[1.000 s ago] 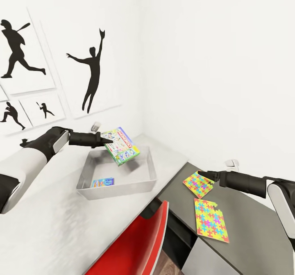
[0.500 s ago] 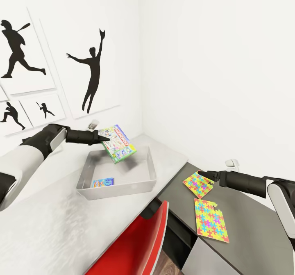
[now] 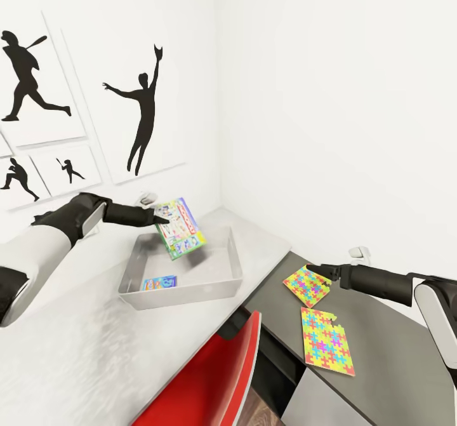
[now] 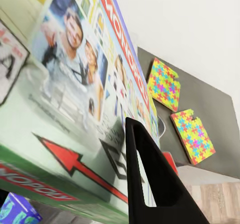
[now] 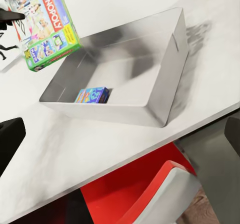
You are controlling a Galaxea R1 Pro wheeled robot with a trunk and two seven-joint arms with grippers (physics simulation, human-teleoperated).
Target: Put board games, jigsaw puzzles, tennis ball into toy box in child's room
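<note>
Board game [image 3: 178, 228]: flat box, green edge, colourful lid with photo of people and red lettering. Held tilted in the air over the far left part of the toy box [image 3: 223, 279], one corner dipping toward the inside, not touching the floor of it. Left gripper [image 3: 160, 219] clamped on the box's left edge; in the left wrist view one dark finger [image 4: 155, 184] lies flat across the lid [image 4: 75, 94].

Toy box: light grey, shallow, sloping walls, sitting on the white table [image 3: 95, 350]. Inside it, one small blue box [image 3: 159, 282] lies flat near the front wall; same small box in the right wrist view [image 5: 92, 94], close against the near wall of the bin [image 5: 165, 79].

Two jigsaw puzzles on the lower grey desk [image 3: 393, 362], to the right of the white table. Nearer-the-wall puzzle [image 3: 306, 286] lies flat, turned diagonally; second puzzle [image 3: 326, 339] flat just in front of it, apart. Both also in the left wrist view beyond the game box [image 4: 164, 83], [image 4: 192, 135].

Right gripper [image 3: 315, 269] low at the far edge of the first puzzle, tips at or just over it; contact unclear. Cannot tell whether its jaws are apart or together; in the right wrist view the dark finger [image 5: 9, 139] sits at the frame's margin, wide of centre.

Red chair back [image 3: 209, 381] below the table edge. Black athlete silhouettes [image 3: 143, 105] on the white wall behind.
</note>
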